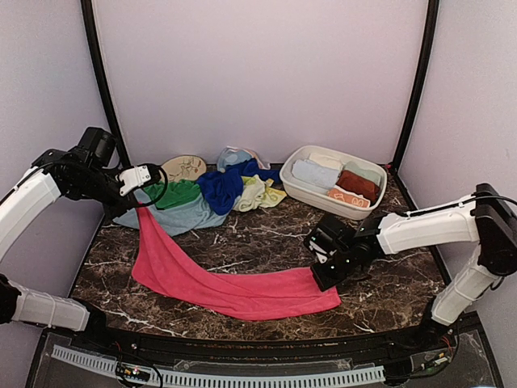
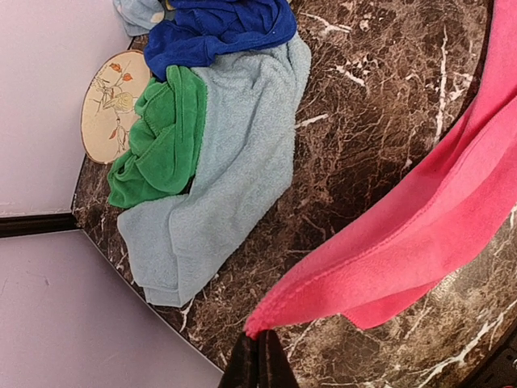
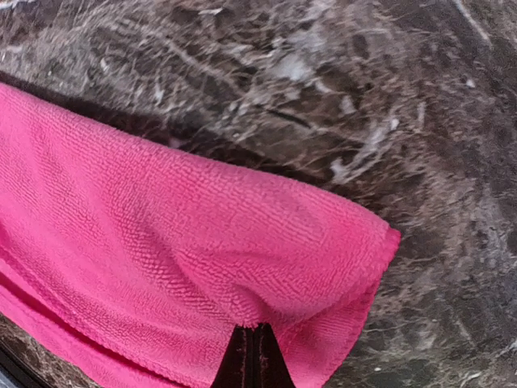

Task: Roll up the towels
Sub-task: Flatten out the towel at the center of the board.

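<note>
A pink towel stretches across the marble table from the back left to the front middle. My left gripper is shut on its far corner and holds it raised above the table; the left wrist view shows the corner pinched at the fingertips. My right gripper is shut on the towel's right end, low by the table; the right wrist view shows the folded pink edge pinched at the fingertips. A pile of loose towels lies behind: light blue, green, dark blue, yellow.
A white basket at the back right holds several rolled towels. A round patterned plate lies at the back left, also in the left wrist view. Walls close the table at the back and sides.
</note>
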Controlling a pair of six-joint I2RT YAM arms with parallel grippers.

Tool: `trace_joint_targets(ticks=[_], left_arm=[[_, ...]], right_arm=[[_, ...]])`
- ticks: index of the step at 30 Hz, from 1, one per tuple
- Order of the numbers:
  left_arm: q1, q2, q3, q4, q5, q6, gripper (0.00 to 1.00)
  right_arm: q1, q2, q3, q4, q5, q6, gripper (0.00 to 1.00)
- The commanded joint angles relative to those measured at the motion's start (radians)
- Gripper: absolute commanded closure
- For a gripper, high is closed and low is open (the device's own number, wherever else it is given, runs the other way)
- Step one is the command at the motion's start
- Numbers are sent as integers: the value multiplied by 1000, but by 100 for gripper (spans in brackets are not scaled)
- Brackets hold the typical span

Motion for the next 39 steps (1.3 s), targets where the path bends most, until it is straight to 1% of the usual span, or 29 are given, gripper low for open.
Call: trace_joint_targets(ticks=[1, 5, 6, 7, 9, 10, 12, 13, 17, 21, 23, 27, 32, 39], left_arm=[[4, -11, -42, 80, -86, 36, 100], [5, -2, -66, 131, -121, 43, 100], [5, 7, -83, 163, -123, 40, 100], [5, 10, -89, 172, -121, 40, 100], [6, 17, -98, 177, -121, 38, 100], [5, 19, -104, 178, -124, 39, 100], [7, 18, -118, 188, -131, 44, 100], [11, 16, -127, 193, -131, 48, 100], [18, 20, -149, 206, -141, 58, 100], [22, 23, -160, 216, -148, 60, 100], [24, 23, -163, 217, -150, 63, 100], [25, 18, -165, 212, -151, 69, 100], [30, 16, -162, 211, -154, 72, 100], [29, 23, -159, 206, -149, 66, 100]], right_arm=[[-62, -54, 17, -6, 64, 13, 100], [-101, -63, 29, -11, 92, 18, 100], [-110, -42, 54, -25, 107, 12, 86], [-111, -36, 62, -31, 111, 7, 82], [-110, -46, 76, -45, 124, -5, 64], [-107, -61, 79, -48, 121, -16, 58], [-91, -102, 75, -45, 109, -48, 51], [-84, -122, 71, -45, 101, -64, 50], [-50, -126, 54, -68, 50, -82, 49], [-22, -88, 20, -61, 55, -29, 51], [-17, -85, -2, -28, 35, -7, 55], [-14, -72, -31, 17, 15, 2, 58], [-14, -33, -42, 42, -28, -8, 58], [-14, -9, -58, 41, -15, -8, 61]])
